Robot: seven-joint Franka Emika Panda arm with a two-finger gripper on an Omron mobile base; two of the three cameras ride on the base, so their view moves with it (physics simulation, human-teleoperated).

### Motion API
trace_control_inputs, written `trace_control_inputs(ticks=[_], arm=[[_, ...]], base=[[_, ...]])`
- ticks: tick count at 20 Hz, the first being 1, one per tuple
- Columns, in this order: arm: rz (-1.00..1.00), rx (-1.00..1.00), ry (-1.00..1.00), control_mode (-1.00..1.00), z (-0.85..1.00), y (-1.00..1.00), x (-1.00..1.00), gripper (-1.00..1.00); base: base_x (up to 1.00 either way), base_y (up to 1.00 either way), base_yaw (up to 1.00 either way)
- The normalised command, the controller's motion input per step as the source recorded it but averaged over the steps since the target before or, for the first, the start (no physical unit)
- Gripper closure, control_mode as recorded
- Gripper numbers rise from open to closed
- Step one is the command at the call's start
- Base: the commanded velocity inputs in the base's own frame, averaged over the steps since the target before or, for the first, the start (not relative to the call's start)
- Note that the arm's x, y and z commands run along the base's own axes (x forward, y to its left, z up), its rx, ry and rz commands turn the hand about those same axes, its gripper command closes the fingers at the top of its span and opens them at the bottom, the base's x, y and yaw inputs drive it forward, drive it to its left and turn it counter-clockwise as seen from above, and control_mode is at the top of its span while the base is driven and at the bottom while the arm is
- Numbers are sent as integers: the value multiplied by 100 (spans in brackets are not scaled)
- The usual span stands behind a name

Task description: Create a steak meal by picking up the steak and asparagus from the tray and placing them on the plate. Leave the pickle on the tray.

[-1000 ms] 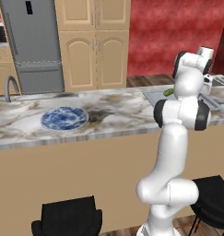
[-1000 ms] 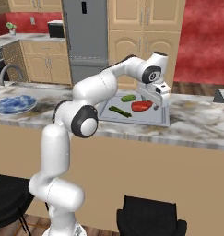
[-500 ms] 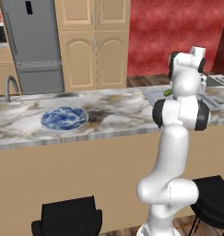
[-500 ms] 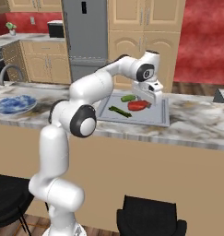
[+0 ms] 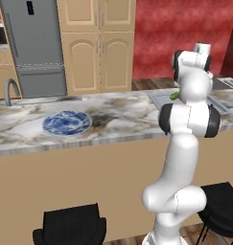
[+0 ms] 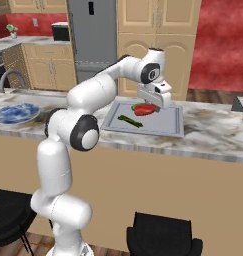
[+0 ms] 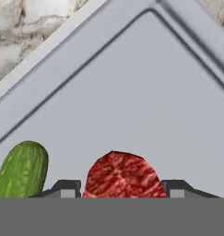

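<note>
The red steak (image 7: pixel 121 175) sits between my two fingertips (image 7: pixel 62 189), and my gripper (image 7: pixel 120 190) is shut on it over the grey tray (image 7: pixel 132 92). From the right base view the steak (image 6: pixel 145 108) hangs under the gripper (image 6: pixel 154 102), low over the tray (image 6: pixel 168 125). The thin dark-green asparagus (image 6: pixel 129 121) lies on the tray, in front and to the left of the steak. The stubby green pickle (image 7: pixel 22 169) rests on the tray beside the steak. The blue and white plate (image 5: pixel 66 123) stands far off to the left on the counter.
The marble counter (image 5: pixel 118 115) runs between tray and plate. A sink faucet (image 5: pixel 7 91) rises at its left end. A fridge (image 5: pixel 34 45) and wooden cabinets stand behind. Dark stools (image 6: pixel 160 235) stand in front of the counter.
The jaws have closed from wide open onto the steak. The hand has shifted a little left and up with the steak in it.
</note>
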Motion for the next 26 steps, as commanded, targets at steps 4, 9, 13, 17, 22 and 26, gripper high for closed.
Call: trace_control_inputs(ticks=[4, 9, 13, 17, 22, 26], arm=[[0, 12, -2, -100, 93, -11, -23, 100], [0, 7, 0, -100, 48, 32, -24, 100], [0, 0, 0, -100, 5, 85, -35, 100], [0, 0, 0, -100, -1, 99, -57, 100], [0, 0, -2, -100, -8, 100, -65, 100], [0, 0, -1, -100, 0, 100, -48, 100]], base=[[0, 0, 0], [0, 0, 0], [0, 0, 0], [0, 0, 0], [0, 0, 0], [0, 0, 0]])
